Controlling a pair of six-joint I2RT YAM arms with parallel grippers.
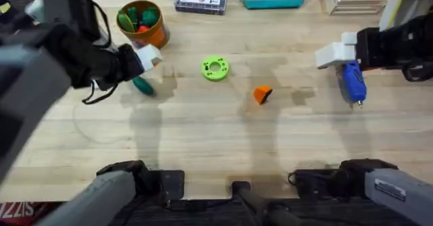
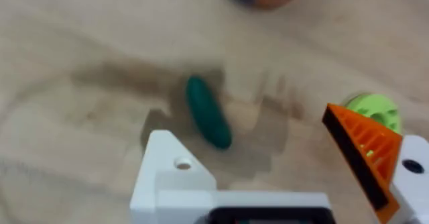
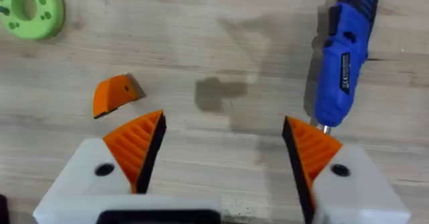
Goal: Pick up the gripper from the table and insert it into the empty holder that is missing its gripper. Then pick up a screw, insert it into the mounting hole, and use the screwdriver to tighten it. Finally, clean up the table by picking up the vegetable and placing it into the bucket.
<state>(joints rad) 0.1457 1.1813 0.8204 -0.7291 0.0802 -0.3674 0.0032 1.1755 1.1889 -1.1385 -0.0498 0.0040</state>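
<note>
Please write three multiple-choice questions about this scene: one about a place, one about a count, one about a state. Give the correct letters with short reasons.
1. Where does the loose orange gripper lie?
A. in the bucket
B. on the table, between the green disc and the screwdriver
C. on the holder

2. How many orange pads does the left pincer carry?
A. none
B. one
C. two

3. How is the right pincer?
A. open, holding nothing
B. shut on the screwdriver
C. shut on the disc

Answers: B, it rests on bare table; B, its other holder is bare white; A, its pads stand apart.
</note>
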